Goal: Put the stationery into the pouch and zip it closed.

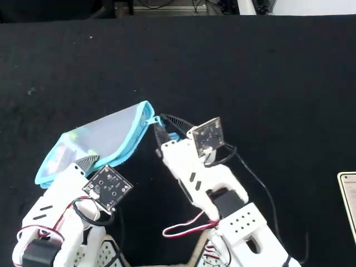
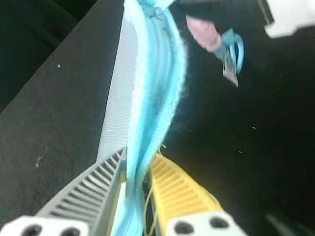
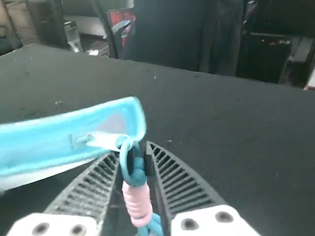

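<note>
A light-blue pouch (image 1: 105,136) with a translucent mesh side is held up above the black table, and pale coloured items show faintly through it near its left end. My left gripper (image 1: 89,163) is shut on the pouch's blue zipper edge (image 2: 150,93), with its grey and yellow fingers (image 2: 170,189) pressed on either side. My right gripper (image 1: 159,127) sits at the pouch's right corner. In the right wrist view this gripper (image 3: 133,150) is shut on the zipper pull cord with its pink bead (image 3: 135,196). The metal slider (image 3: 98,140) is close to the pouch's end.
A pale-framed phone (image 1: 348,200) lies at the table's right edge. The black cloth (image 1: 267,83) stretches open behind and to the right of the arms. Room clutter stands beyond the far table edge.
</note>
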Tool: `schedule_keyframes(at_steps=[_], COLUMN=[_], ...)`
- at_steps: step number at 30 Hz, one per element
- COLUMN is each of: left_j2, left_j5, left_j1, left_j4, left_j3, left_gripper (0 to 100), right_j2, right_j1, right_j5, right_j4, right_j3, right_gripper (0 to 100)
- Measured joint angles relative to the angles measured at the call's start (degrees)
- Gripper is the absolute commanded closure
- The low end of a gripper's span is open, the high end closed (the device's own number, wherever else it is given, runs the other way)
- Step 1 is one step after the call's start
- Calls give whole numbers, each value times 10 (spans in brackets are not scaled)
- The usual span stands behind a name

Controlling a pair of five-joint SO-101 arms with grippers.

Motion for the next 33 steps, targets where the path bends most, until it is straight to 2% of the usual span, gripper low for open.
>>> schedule_keyframes(at_steps=[13, 22, 33], left_j2=[0, 2, 3], left_j5=[0, -1, -1], left_j1=[0, 1, 1], left_j4=[-2, -4, -4], left_j3=[0, 1, 1], left_gripper=[971, 971, 971], right_j2=[4, 243, 281], right_j1=[18, 65, 79], right_j5=[1, 1, 1], right_j4=[-23, -110, -113], right_j3=[1, -65, -88], right_gripper=[988, 988, 988])
